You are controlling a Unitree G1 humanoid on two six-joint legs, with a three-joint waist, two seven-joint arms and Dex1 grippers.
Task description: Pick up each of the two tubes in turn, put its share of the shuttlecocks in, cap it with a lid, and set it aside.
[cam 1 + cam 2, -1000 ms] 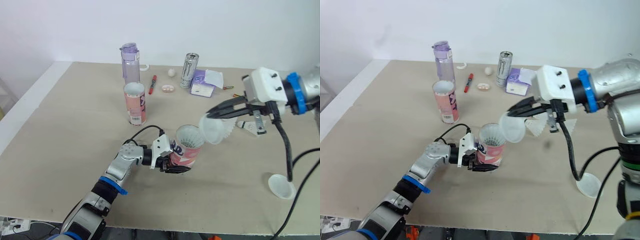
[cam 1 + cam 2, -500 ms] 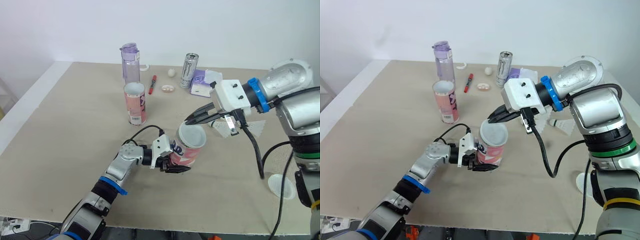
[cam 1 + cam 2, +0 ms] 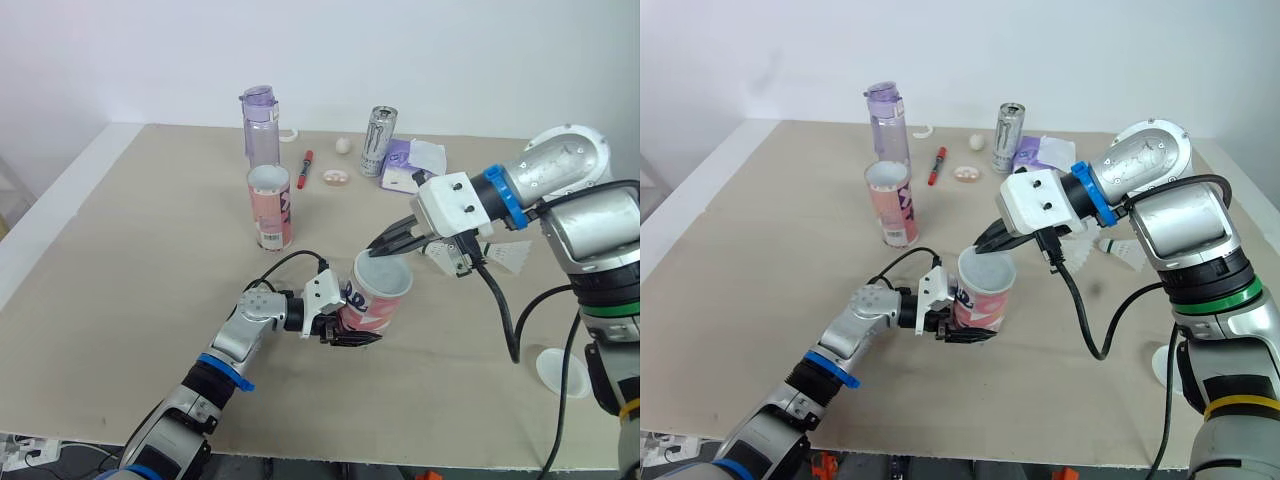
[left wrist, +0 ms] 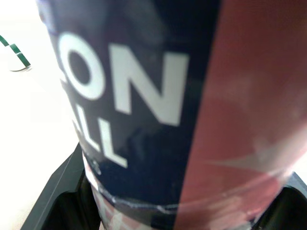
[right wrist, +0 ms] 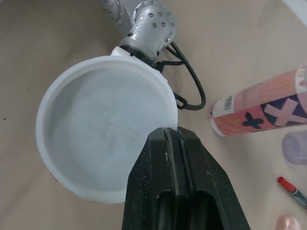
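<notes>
The right gripper (image 5: 169, 132) is clamped on the rim of the white lid (image 5: 103, 132), which is held at the mouth of the tube (image 3: 372, 306). This tube is gripped low down by the left gripper (image 3: 345, 327), near the middle of the table (image 3: 140, 250). The second tube (image 3: 269, 208) is seen uncapped farther back.

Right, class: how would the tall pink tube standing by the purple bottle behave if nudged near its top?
The standing tube is tall on a narrow base, so it would probably tip rather than slide. Being round, it would likely roll once down. Its open top and thin-looking wall suggest it is light.
</notes>
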